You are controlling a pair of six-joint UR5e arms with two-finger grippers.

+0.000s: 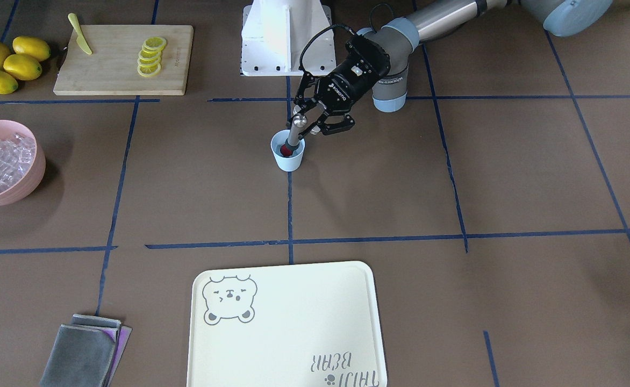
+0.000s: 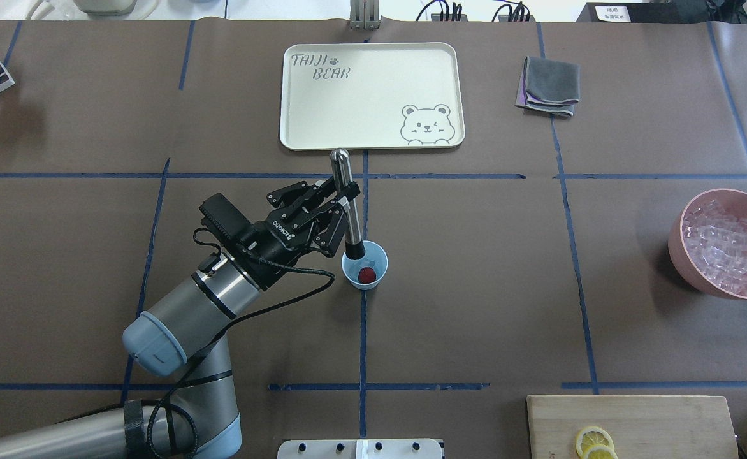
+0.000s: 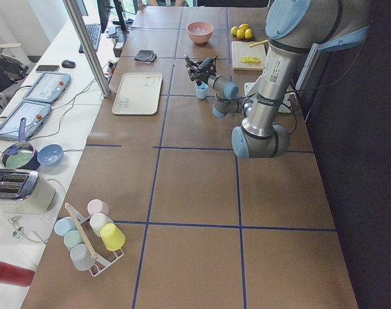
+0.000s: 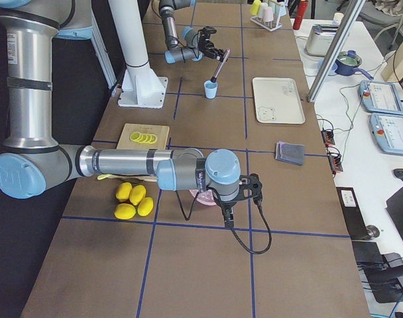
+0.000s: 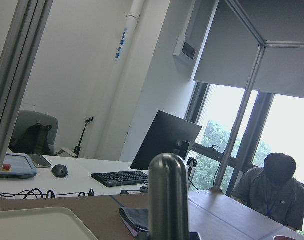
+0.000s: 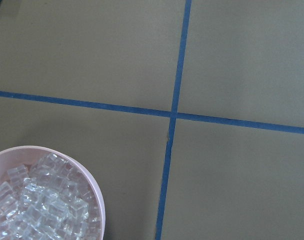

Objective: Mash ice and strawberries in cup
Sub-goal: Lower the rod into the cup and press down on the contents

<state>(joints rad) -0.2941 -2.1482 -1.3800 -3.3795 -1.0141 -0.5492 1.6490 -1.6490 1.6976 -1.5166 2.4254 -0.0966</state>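
The pale blue cup (image 2: 378,257) stands near the table's middle and also shows in the front view (image 1: 289,159). One dark red strawberry (image 2: 366,275) lies inside it, next to what looks like a clear ice cube. My left gripper (image 2: 343,199) is shut on a metal muddler (image 2: 346,210), which is tilted with its black lower end in the cup. The muddler's rounded top shows in the left wrist view (image 5: 168,195). Most of the ice (image 2: 727,247) is in the pink bowl (image 2: 681,252). My right gripper (image 4: 248,189) hovers above that bowl; it is open.
A cream bear tray (image 2: 371,95) lies beyond the cup, with folded grey cloths (image 2: 549,86) to its right. A cutting board (image 1: 124,59) holds lemon slices and a yellow knife, with whole lemons (image 1: 11,63) beside it. A cup rack (image 3: 89,235) stands at the table's left end.
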